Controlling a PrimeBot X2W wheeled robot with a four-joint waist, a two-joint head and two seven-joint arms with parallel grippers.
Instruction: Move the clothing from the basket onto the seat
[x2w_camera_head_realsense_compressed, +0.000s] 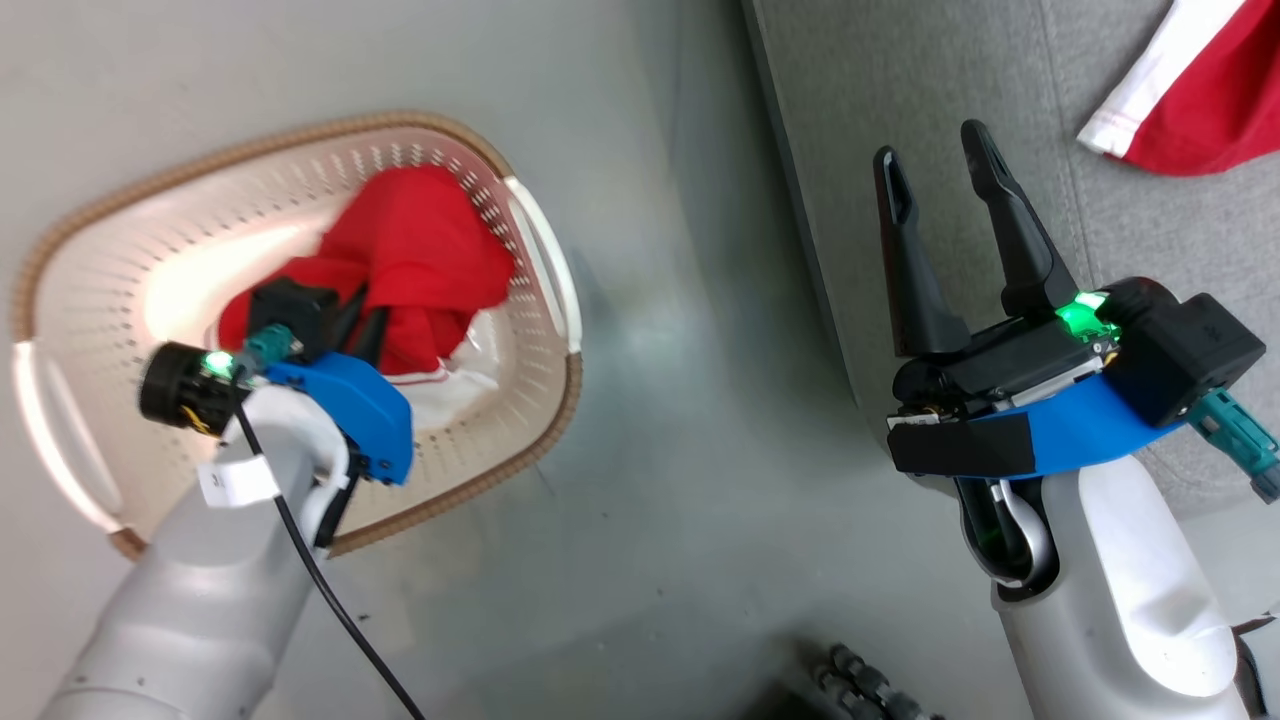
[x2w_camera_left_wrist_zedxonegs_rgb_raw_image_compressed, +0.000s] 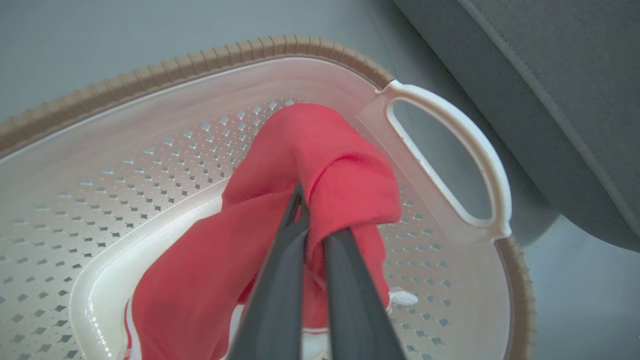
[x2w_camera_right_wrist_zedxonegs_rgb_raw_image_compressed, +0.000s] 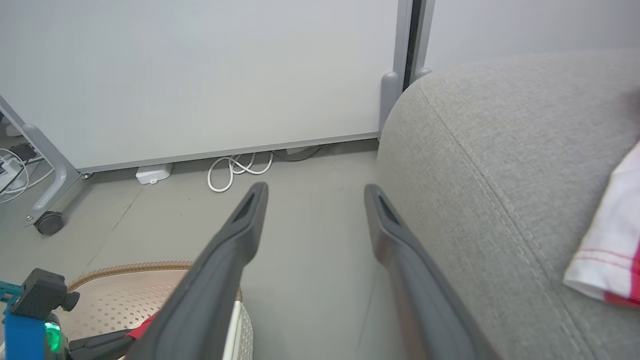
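Clothing (x2w_camera_head_realsense_compressed: 420, 250) slantwise across basket (x2w_camera_head_realsense_compressed: 120, 270)

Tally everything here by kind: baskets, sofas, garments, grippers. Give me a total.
Basket: 1
Sofa: 1
Red garments: 2, the basket garment and the sofa garment
Grippers: 2, the left gripper and the right gripper
Total: 6

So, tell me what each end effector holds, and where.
Left end effector pinches a bunched fold of the red garment in the basket; right end effector open, holding nothing.
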